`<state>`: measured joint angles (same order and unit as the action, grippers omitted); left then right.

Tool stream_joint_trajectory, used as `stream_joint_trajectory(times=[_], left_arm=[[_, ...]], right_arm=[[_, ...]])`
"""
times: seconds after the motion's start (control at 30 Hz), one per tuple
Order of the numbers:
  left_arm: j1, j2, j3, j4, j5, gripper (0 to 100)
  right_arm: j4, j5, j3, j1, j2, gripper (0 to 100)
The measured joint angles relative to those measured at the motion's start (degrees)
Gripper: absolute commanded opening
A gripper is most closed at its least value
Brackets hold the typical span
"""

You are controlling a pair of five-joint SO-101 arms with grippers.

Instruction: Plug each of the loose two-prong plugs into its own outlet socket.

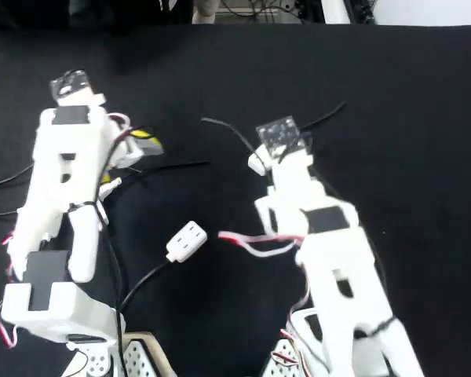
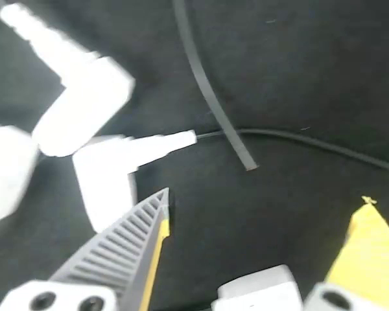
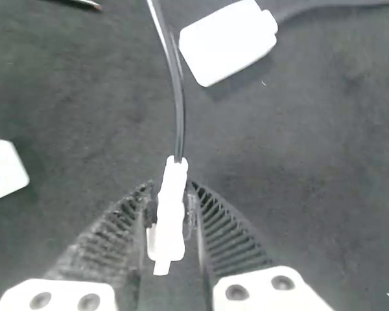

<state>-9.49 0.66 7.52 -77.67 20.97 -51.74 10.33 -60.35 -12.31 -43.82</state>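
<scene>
Right hand [image 3: 170, 194] clamped on a white plug [image 3: 166, 236]; left hand [image 2: 266, 197] spread wide over the counter [image 1: 424, 118].
The black counter runs to its far edge at the top of the high view, with bare surface open beyond the right arm. Black cords [image 1: 173, 166] cross the middle between the arms. The plug is slim, pinched between both ribbed fingers, and its black cord leads straight out. The left hand grips nothing; a second white plug [image 2: 107, 178] lies just beside its grey finger [image 2: 133, 243]. The white outlet socket [image 1: 186, 241] lies on the counter between the arms.
</scene>
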Motion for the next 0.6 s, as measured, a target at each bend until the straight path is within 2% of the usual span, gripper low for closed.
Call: stream_joint_trajectory(times=[0.2,0.33,0.5,0.6], left_arm=[[-4.66,-10.55,5.71,-3.43,-9.32,41],[-4.75,-18.73,18.29,0.7,-16.79,41],[-5.19,-30.42,36.22,7.91,-25.93,41],[-3.96,-38.33,45.45,10.99,-28.13,41]], right_arm=[[5.98,-1.58,-13.54,-11.08,-20.04,1.2],[12.84,-7.82,-21.71,-17.41,-33.32,1.2],[17.58,-11.69,-22.42,-16.44,-42.29,1.2],[18.81,-17.41,-20.4,-16.0,-42.73,1.2]])
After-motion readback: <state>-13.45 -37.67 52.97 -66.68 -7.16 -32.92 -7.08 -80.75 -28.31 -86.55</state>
